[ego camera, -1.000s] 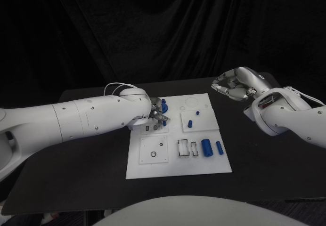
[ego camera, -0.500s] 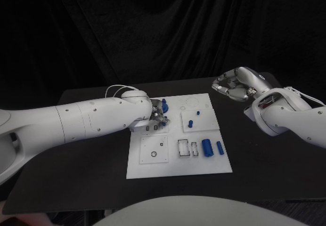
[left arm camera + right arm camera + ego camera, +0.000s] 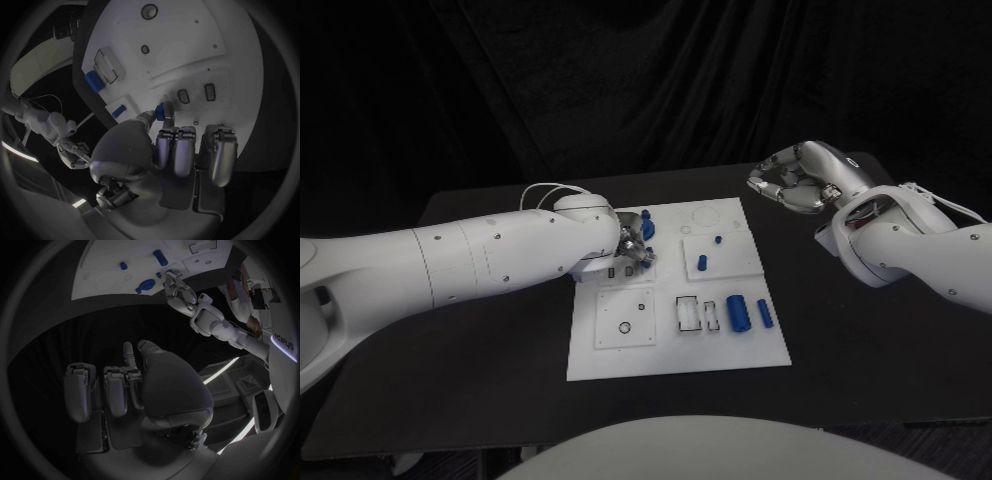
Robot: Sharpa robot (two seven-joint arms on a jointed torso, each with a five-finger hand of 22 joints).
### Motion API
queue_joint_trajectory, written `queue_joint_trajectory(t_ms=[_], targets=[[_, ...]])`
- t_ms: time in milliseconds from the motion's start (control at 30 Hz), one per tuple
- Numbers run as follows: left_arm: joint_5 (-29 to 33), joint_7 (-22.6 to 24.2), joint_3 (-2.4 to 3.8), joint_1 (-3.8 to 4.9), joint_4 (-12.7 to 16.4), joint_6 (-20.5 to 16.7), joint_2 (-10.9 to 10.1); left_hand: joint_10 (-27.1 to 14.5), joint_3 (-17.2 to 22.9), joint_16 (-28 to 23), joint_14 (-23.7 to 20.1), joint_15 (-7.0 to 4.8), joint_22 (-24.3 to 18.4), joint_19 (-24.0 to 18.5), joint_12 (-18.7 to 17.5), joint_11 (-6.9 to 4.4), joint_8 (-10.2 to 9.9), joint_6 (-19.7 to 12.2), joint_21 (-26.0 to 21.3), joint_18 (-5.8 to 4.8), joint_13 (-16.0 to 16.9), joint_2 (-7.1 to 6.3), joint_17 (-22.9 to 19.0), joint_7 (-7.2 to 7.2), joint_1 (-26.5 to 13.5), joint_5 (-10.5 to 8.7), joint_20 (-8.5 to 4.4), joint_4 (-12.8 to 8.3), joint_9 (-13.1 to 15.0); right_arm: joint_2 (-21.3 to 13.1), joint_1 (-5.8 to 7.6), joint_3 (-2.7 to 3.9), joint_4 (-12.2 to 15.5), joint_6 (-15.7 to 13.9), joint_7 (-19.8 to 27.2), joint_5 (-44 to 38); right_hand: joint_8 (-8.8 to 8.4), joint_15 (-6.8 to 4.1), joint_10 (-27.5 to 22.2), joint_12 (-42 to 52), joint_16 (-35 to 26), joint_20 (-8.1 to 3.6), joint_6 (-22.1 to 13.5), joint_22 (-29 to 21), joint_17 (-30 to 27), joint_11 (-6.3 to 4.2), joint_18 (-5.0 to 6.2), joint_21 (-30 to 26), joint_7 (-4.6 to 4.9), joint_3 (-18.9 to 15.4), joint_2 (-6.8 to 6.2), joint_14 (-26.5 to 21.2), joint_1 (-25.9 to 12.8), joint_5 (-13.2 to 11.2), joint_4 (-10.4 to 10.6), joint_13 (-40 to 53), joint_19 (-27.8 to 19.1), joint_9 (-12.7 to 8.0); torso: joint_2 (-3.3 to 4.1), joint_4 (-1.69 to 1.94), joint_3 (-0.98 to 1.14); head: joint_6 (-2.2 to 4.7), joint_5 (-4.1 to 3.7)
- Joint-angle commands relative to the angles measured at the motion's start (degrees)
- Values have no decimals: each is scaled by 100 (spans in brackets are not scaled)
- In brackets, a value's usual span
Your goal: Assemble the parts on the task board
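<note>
The white task board [image 3: 678,350] lies in the middle of the table. My left hand [image 3: 633,246] hovers over its far left corner and pinches a small blue part [image 3: 648,223] between thumb and a finger; in the left wrist view that blue part [image 3: 165,109] sits at the thumb tip, just left of two small rectangular slots [image 3: 183,96]. Loose blue parts lie on the board's right side: a small peg [image 3: 720,240], a short cylinder [image 3: 705,264], a thick cylinder [image 3: 737,313] and a thin one [image 3: 764,313]. My right hand [image 3: 796,180] hangs off the board's far right corner, fingers curled in on nothing.
Empty rectangular frames [image 3: 691,313] and a square plate with a round hole [image 3: 626,319] sit on the board's near half. Black table [image 3: 488,350] surrounds the board on all sides. The right wrist view shows the board [image 3: 100,260] and my left hand [image 3: 178,289] far off.
My left hand has edged slightly toward the board's middle with the blue part still pinched. The right hand has not moved.
</note>
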Motion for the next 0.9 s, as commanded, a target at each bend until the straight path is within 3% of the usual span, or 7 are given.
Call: queue_joint_trajectory(t_ms=[33, 67, 367, 667, 900], targets=[[4, 121, 4, -10, 79, -218, -47, 605, 132, 15, 614, -44, 1506, 604, 16, -34, -43, 60, 23, -36, 1509, -72, 1507, -5, -26, 41, -34, -24, 45, -12, 5, 4, 13, -95, -110, -13, -24, 43, 602, 15, 17, 29, 10, 1328, 1510, 27, 90, -34, 17, 30, -9, 609, 38, 18, 5, 1510, 296, -9, -1, -4, -3, -1, 30], [4, 121, 4, -10, 126, -265, -87, 605, 345, 15, 614, -48, 1506, 604, 16, -36, -83, 95, 23, -36, 1509, -156, 1507, -13, -91, 79, -42, -66, 110, -18, 5, 4, 16, -96, -112, -13, -24, 45, 602, 15, 17, 32, 16, 1324, 1510, 30, 92, -44, 18, 34, -11, 609, 43, 28, 6, 1510, 290, -9, -4, -5, -3, -1, 41], [4, 107, 4, -6, 643, -654, -552, 605, 951, 15, 614, -72, 1506, 604, 16, -65, -191, 231, 23, -36, 1509, -390, 1507, -31, -313, 189, -62, -193, 313, -65, 4, 4, 25, -77, -137, -13, -24, 45, 602, 15, 17, 32, 16, 1324, 1510, 30, 92, -44, 18, 34, -11, 609, 43, 28, 6, 1510, 290, -9, -11, -3, 0, -1, 101], [4, 73, 3, -4, 1017, -869, -965, 605, 1132, 15, 614, -79, 1506, 604, 16, -69, -254, 257, 23, -36, 1509, -457, 1507, -31, -388, 194, -69, -220, 367, -83, -1, 4, 16, -15, -159, -13, -25, 48, 602, 15, 17, 35, 22, 1320, 1510, 32, 95, -55, 20, 39, -13, 609, 50, 42, 6, 1510, 283, -10, -11, 31, 2, -1, 176], [4, 88, 2, -6, 995, -994, -1039, 605, 1185, 15, 614, -78, 1506, 604, 16, -68, -283, 269, 23, -36, 1509, -470, 1507, -28, -420, 158, -70, -217, 379, -95, -6, 4, 13, 18, -169, -13, -27, 49, 602, 15, 17, 37, 23, 1319, 1510, 33, 96, -59, 21, 43, -13, 609, 54, 47, 6, 1510, 280, -11, -15, 55, 2, -1, 225]])
